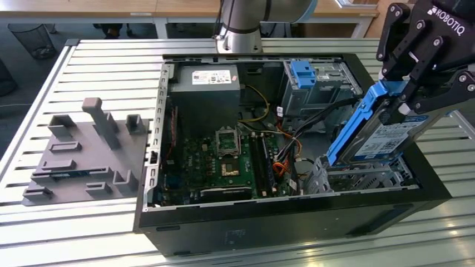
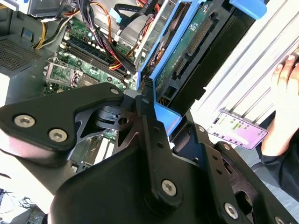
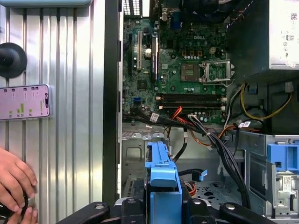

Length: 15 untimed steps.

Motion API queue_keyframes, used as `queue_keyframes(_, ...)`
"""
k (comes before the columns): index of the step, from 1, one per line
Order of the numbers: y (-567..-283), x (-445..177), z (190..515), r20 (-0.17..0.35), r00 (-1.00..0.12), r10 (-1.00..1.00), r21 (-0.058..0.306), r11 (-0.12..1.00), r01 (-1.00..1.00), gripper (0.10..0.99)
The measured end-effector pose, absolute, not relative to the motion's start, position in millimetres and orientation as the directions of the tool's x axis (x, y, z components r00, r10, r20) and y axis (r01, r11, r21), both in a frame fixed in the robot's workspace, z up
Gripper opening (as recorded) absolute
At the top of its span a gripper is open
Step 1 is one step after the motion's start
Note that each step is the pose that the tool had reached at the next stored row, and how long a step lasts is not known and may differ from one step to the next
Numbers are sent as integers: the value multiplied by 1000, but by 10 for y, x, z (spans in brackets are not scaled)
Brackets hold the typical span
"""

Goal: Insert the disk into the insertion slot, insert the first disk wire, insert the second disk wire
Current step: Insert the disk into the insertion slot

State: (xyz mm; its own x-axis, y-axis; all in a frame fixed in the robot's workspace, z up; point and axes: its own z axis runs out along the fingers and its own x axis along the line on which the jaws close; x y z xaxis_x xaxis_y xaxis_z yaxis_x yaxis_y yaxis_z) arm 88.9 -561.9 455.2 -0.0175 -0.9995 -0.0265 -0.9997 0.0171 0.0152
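We've got the gripper (image 1: 404, 108) clenched on the disk (image 1: 380, 143): the jaws pinch the upper end of its blue carrier from both sides. The disk hangs tilted from the gripper, label side out, sloping down and away into the open PC case (image 1: 222, 231). Its lower end sits right at the mouth of the slot (image 1: 367, 177), which lies directly under the gripper; we can't tell if the two touch. The disk isn't seated in the slot yet.

In the second wrist view the disk's (image 2: 187, 44) green circuit side shows, stretching away from the gripper toward the case interior.

Wires (image 1: 286, 153), black and orange, lie in a bundle just beside the disk's lower end, btwn it and the board (image 1: 222, 158). The taller cage (image 1: 315, 83) w/ its blue tab stands near the gripper, apart from the disk. The PSU (image 1: 204, 83) is well apart, across the case.

In the first wrist view a phone (image 3: 24, 101) lies on the slatted table (image 3: 70, 140) outside the case, off to the gripper's side, and a person's hand (image 3: 14, 182) is close to it. A grey fixture (image 1: 82, 153) sits on the table on the far side of the case from the gripper. The arm (image 1: 241, 25) rises beyond the case.
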Motion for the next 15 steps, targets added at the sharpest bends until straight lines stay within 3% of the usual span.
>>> queue_keyframes(15,-5592,884,4458,-26,-18,-999,15,17,-1000,365)
